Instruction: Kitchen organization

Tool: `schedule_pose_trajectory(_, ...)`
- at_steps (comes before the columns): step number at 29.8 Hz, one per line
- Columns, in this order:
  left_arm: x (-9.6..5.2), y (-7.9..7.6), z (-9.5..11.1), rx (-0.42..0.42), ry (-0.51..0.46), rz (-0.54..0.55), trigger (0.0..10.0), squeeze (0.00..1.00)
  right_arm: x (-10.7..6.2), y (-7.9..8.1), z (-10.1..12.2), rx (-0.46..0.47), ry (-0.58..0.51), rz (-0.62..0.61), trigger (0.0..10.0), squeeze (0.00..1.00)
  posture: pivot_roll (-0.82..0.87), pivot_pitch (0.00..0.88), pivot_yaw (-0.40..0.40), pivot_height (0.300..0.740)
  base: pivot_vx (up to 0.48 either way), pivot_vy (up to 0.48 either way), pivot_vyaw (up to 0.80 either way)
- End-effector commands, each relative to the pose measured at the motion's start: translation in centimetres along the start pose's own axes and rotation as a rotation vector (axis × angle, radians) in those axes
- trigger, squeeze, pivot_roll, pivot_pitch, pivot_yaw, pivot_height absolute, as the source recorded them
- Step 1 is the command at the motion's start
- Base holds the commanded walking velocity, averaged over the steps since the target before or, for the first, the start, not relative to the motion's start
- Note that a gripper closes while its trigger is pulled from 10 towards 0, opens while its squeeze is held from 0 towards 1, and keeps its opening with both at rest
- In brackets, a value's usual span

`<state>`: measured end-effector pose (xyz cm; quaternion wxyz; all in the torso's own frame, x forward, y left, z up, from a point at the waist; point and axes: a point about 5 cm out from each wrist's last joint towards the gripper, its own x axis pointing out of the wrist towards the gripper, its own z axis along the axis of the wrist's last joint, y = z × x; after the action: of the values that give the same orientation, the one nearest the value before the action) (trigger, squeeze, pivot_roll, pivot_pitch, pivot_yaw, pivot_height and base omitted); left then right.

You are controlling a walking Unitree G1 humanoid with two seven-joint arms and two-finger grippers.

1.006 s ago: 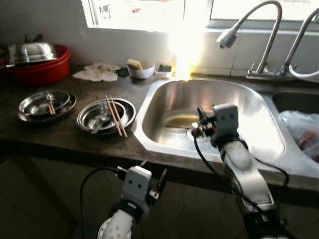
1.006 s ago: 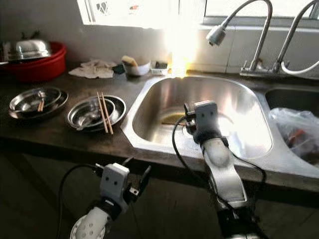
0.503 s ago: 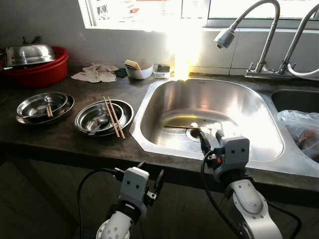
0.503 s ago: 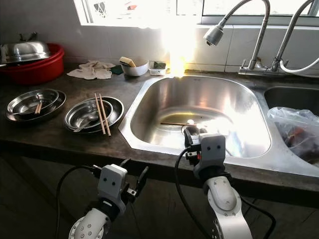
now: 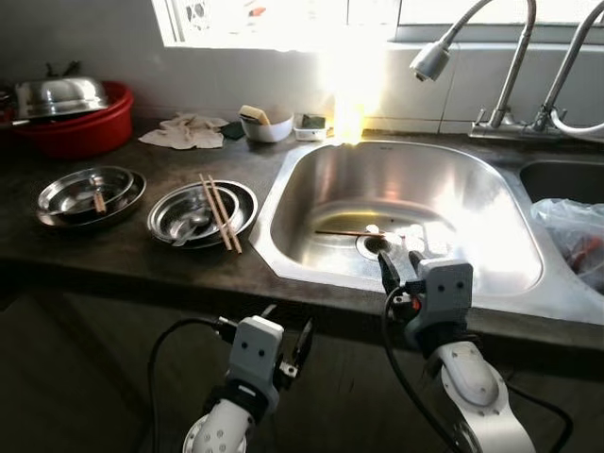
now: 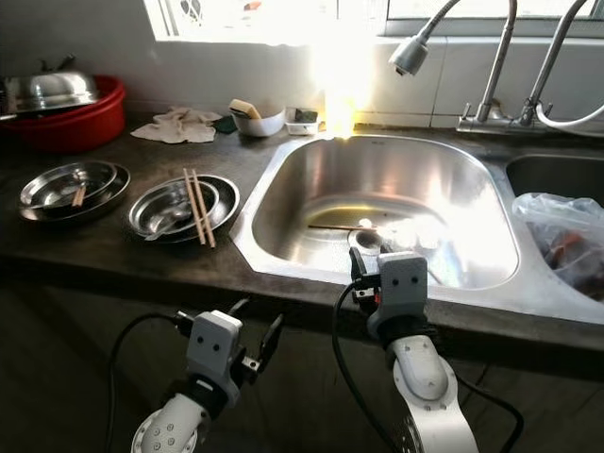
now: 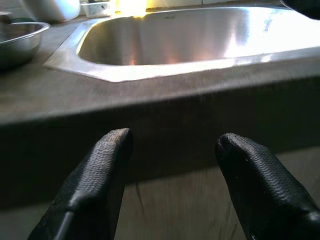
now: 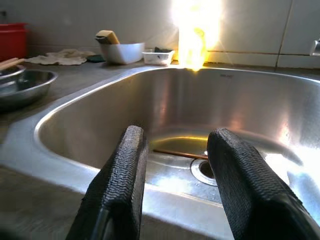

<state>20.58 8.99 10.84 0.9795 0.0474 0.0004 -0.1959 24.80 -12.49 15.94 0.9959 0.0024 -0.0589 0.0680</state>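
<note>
- Sink (image 5: 283,203): steel basin set in a dark counter (image 5: 113,255); one chopstick (image 5: 342,232) lies on its floor beside the drain (image 5: 375,243).
- Right gripper (image 8: 175,150): at the sink's near rim, fingers spread, holding nothing.
- Left gripper (image 7: 172,145): below the counter edge, fingers spread, empty.
- Steel bowls (image 5: 201,212): left of the sink, a chopstick pair (image 5: 220,212) across the rim.
- Second bowl stack (image 5: 90,193): farther left.
- Red basin (image 5: 80,132): back left corner.

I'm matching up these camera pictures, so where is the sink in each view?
Left eye: sink centre-right.
Right eye: centre-right, slightly further left.
Left wrist: beyond the counter edge, seen low across its rim.
Right wrist: straight ahead, basin wall and drain close.
Shared landmark: white bowl behind the sink's left corner.
</note>
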Motion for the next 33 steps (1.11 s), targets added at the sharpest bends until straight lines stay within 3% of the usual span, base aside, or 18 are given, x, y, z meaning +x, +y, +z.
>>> schedule_pose_trajectory(1,-0.08,-0.06,-0.26,0.003,0.017,-0.005,10.0,0.0,0.06,0.24,0.41,0.001,-0.01,0.005,10.0,0.0,0.01,0.0,0.007,0.74,-0.311,0.0,0.0)
schedule_pose_trajectory(33,0.07,0.02,-0.2,0.011,0.021,0.005,10.0,0.0,0.1,0.54,-0.26,-0.004,0.025,0.011,10.0,0.0,0.01,0.014,0.0,0.74,-0.322,0.0,0.0)
